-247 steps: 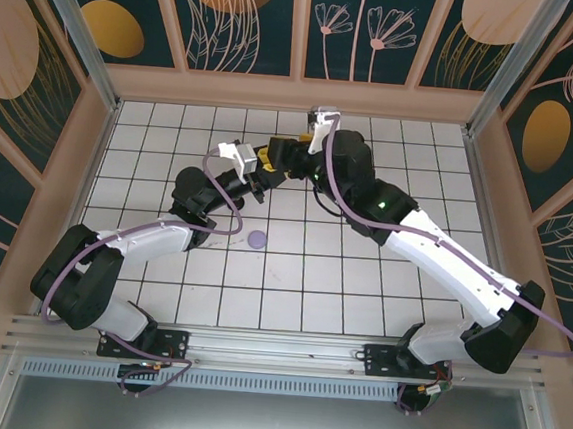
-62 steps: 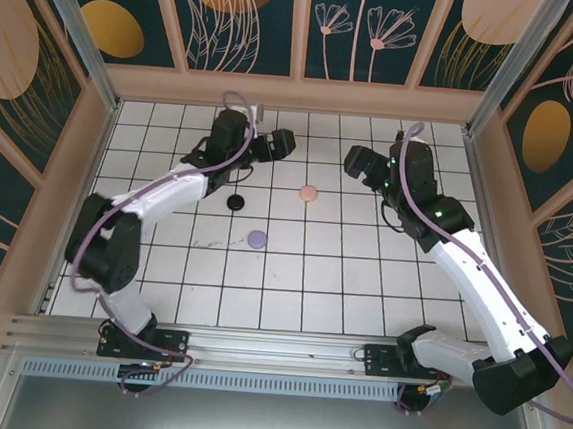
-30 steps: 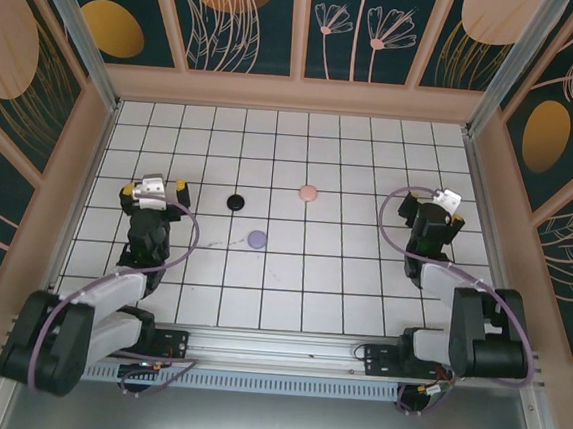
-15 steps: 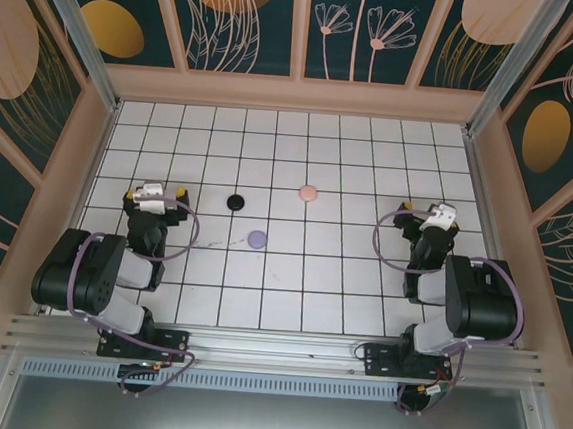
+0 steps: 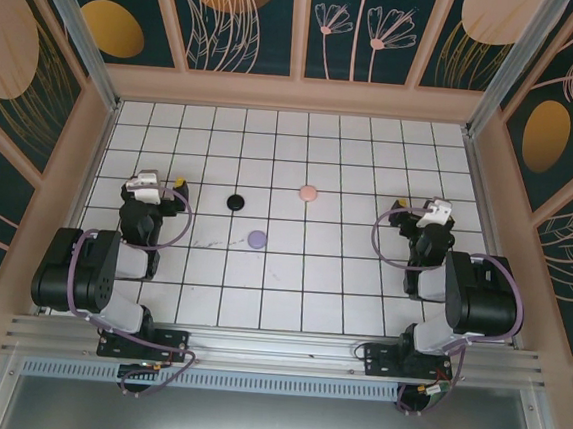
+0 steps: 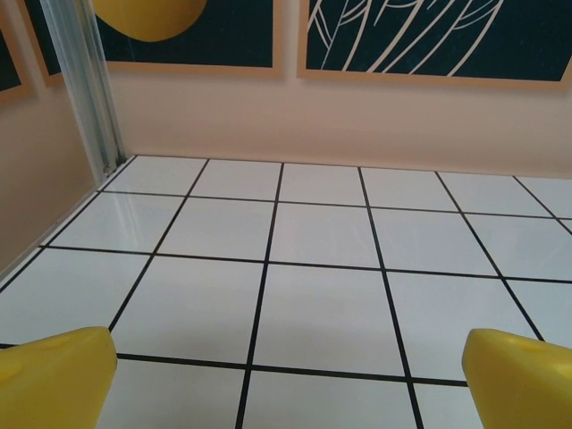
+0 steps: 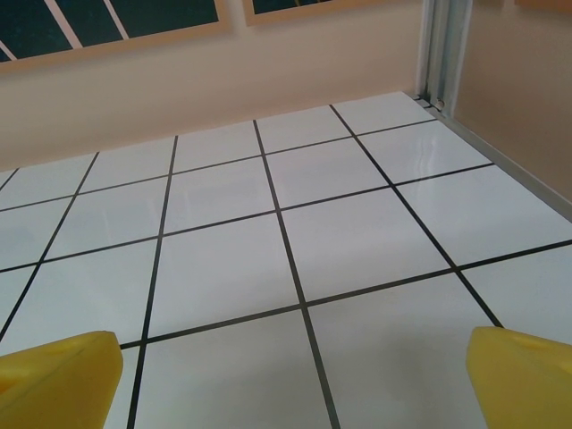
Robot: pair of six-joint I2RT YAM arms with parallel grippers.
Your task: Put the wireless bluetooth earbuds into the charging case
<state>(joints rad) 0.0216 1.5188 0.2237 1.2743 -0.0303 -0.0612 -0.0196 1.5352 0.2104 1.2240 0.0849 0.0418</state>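
We're sitting folded at base, left tool [image 6: 288, 380] and right tool [image 7: 290, 380] both hanging apart and empty over bare table [image 5: 341, 280]. Black case [image 5: 234, 202], pink case [image 5: 308, 192], lilac case [image 5: 256, 239] lying shut mid-table. We're guessing the earbuds are inside and the task is looking finished; next is just verifying lids

Both arms sit folded close above their bases. The left tool [image 5: 153, 185] and right tool [image 5: 429, 213] point forward, yellow fingers [image 6: 55, 377] spread wide apart.
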